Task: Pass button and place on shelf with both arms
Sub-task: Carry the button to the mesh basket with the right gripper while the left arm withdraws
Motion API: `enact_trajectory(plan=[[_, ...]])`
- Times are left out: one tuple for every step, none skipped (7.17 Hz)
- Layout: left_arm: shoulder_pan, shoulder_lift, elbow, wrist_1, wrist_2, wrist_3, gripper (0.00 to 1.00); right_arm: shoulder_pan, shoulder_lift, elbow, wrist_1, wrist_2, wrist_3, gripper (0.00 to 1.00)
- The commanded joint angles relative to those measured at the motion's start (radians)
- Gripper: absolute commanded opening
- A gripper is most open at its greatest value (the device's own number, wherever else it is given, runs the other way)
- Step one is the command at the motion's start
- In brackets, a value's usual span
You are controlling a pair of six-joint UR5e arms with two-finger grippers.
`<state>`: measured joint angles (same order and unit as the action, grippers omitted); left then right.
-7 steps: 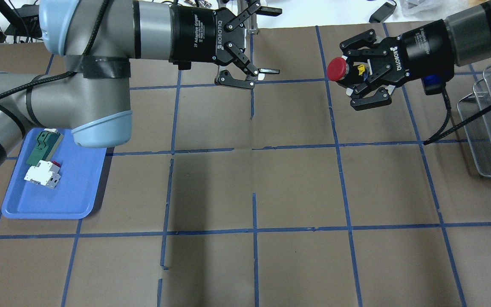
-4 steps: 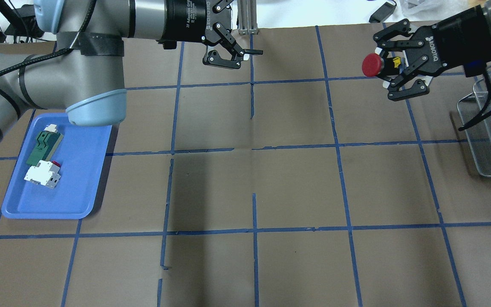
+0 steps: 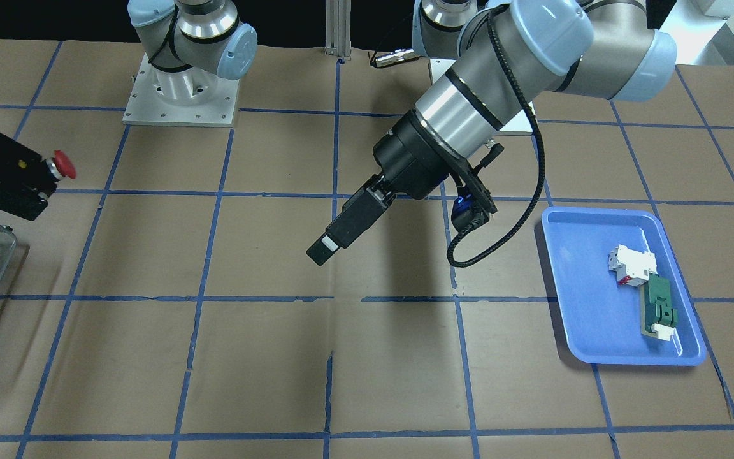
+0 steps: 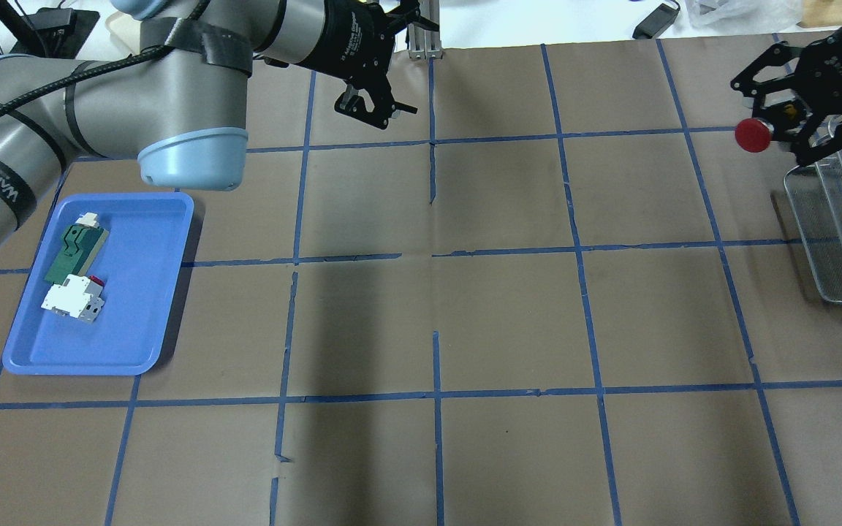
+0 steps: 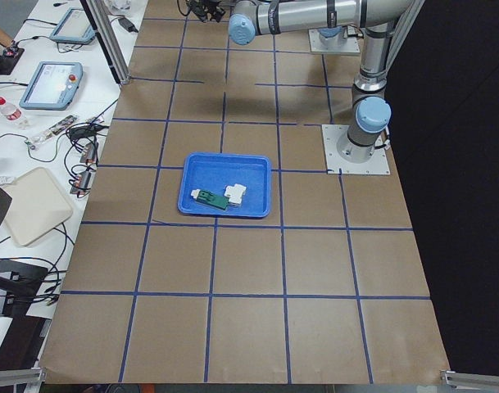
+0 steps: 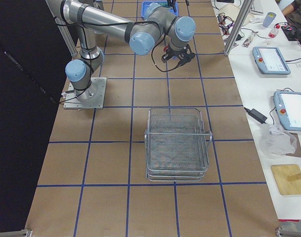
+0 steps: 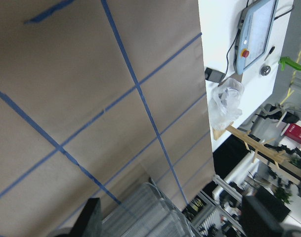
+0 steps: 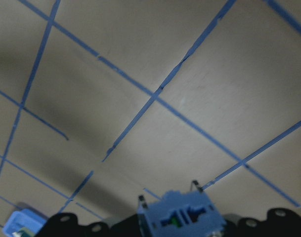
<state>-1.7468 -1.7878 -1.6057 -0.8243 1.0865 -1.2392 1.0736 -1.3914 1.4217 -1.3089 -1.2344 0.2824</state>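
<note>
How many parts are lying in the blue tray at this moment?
2. The green flat part lies in the blue tray, toward its end away from the robot. The white-and-red block lies just beside it, closer to the robot. None seems hidden.

one button (image 4: 753, 136), one shelf (image 6: 177, 143), one tray (image 4: 136, 343)
</note>
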Motion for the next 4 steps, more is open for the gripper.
enact_trajectory(plan=[[-0.04,0.054,-0.013,-0.307,0.25,0.416,1.0,-0.114,0.112,-0.105,-0.019,-0.231,-0.338,0.0],[-0.04,0.088,-0.014,-0.443,0.309,0.56,1.0,-0.118,0.161,-0.16,-0.027,-0.285,-0.379,0.0],[-0.039,0.111,-0.016,-0.54,0.337,0.794,1.0,-0.118,0.195,-0.177,-0.096,-0.353,-0.481,0.0],[-0.033,0.134,-0.011,-0.632,0.418,0.992,1.0,-0.121,0.227,-0.176,-0.155,-0.409,-0.561,0.0]])
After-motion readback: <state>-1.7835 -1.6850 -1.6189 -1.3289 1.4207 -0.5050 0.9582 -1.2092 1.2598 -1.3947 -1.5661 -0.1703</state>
